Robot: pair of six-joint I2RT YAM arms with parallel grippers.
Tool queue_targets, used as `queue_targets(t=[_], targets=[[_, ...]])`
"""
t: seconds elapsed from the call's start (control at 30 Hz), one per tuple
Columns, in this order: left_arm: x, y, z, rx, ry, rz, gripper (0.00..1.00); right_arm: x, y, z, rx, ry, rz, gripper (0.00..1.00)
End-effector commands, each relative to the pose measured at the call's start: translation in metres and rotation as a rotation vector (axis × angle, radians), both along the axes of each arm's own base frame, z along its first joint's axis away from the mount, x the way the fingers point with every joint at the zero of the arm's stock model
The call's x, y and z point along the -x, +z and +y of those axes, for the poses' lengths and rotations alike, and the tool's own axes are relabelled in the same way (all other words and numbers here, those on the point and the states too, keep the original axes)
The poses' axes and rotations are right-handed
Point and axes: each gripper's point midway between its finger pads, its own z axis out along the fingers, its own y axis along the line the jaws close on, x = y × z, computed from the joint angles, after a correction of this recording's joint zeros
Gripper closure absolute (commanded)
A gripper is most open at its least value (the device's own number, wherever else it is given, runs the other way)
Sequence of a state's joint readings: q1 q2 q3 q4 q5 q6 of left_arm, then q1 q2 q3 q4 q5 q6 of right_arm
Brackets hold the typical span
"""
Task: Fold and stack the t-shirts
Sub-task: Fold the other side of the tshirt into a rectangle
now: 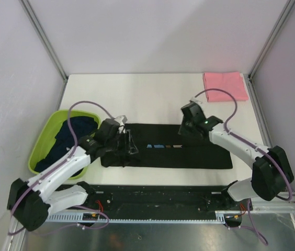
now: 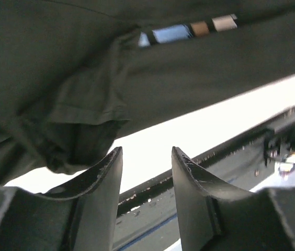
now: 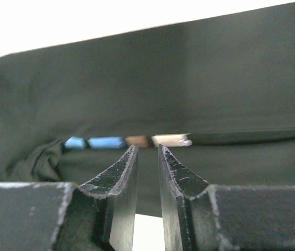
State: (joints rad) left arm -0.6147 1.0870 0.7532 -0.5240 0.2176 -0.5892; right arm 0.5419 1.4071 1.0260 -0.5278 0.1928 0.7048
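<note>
One pink shirt [image 1: 225,86] folded at far corner; black shirt [image 1: 189,154] only folded to a strip; navy shirts [image 1: 66,138] left in basin [image 1: 38,146]. L gripper [image 2: 146,151] open, empty; R gripper [image 3: 147,147] barely parted, empty.

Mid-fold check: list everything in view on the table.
black cloth t-shirt with blue, brown and white print: one, black, folded strip, table centre
pink cloth t-shirt: one, pink, folded, far right corner
lime-green plastic basin: one, green, table's left edge
dark navy cloth shirts: count unclear, navy, inside the basin
white table: one, white, under everything
left end effector: one, dark, open, strip's left end
right end effector: one, dark, narrowly open, strip's far edge
</note>
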Motion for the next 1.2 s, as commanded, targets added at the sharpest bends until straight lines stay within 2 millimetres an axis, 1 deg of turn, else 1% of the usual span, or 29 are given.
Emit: queue_targets(t=[0.0,0.07,0.17,0.3,0.4,0.5,0.67,0.77,1.0,1.17], targets=[[-0.007,-0.02,0.06,-0.126,0.356,0.032,0.55,0.006,0.015,0.075,-0.097,0.113,-0.084,0.74],[-0.004,-0.028,0.075,-0.151,0.443,0.042,0.58,0.018,0.009,0.107,-0.122,0.18,-0.091,0.74],[0.002,-0.042,0.087,-0.166,0.524,0.073,0.61,0.034,0.001,0.148,-0.155,0.265,-0.092,0.74],[0.008,-0.058,0.089,-0.176,0.554,0.122,0.62,0.05,-0.012,0.187,-0.144,0.346,-0.091,0.74],[0.007,-0.061,0.086,-0.184,0.537,0.134,0.62,0.058,-0.017,0.207,-0.135,0.38,-0.096,0.74],[0.005,-0.06,0.083,-0.168,0.53,0.125,0.6,0.063,-0.02,0.219,-0.127,0.398,-0.1,0.74],[0.006,-0.062,0.078,-0.15,0.523,0.143,0.57,0.07,-0.026,0.232,-0.115,0.415,-0.091,0.71],[0.006,-0.062,0.077,-0.14,0.531,0.145,0.57,0.072,-0.031,0.237,-0.102,0.416,-0.078,0.67],[0.011,-0.065,0.08,-0.111,0.578,0.153,0.57,0.073,-0.047,0.248,-0.089,0.401,-0.043,0.63],[0.014,-0.067,0.081,-0.1,0.589,0.159,0.58,0.073,-0.06,0.245,-0.053,0.373,-0.011,0.62]])
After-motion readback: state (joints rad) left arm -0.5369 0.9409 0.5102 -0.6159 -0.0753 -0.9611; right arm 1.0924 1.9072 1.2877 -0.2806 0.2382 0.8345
